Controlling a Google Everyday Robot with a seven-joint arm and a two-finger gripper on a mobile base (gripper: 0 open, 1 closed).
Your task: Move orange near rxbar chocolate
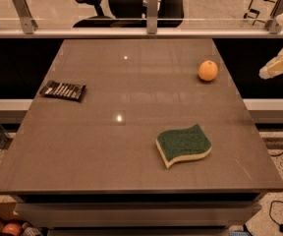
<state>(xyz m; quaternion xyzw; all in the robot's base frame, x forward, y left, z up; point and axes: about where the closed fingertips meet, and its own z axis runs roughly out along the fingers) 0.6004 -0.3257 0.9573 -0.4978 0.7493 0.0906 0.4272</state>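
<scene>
The orange [208, 71] sits on the brown table [131, 132] near its far right edge. The rxbar chocolate [63, 90], a flat dark bar with white lettering, lies near the table's left edge. My gripper [279, 63] shows as a pale shape at the right edge of the camera view, off the table and to the right of the orange, apart from it and holding nothing I can see.
A wavy green-and-yellow sponge [184, 145] lies on the table's near right part. A glass railing with metal posts [152, 9] runs behind the table's far edge, with an office chair [117, 4] beyond it.
</scene>
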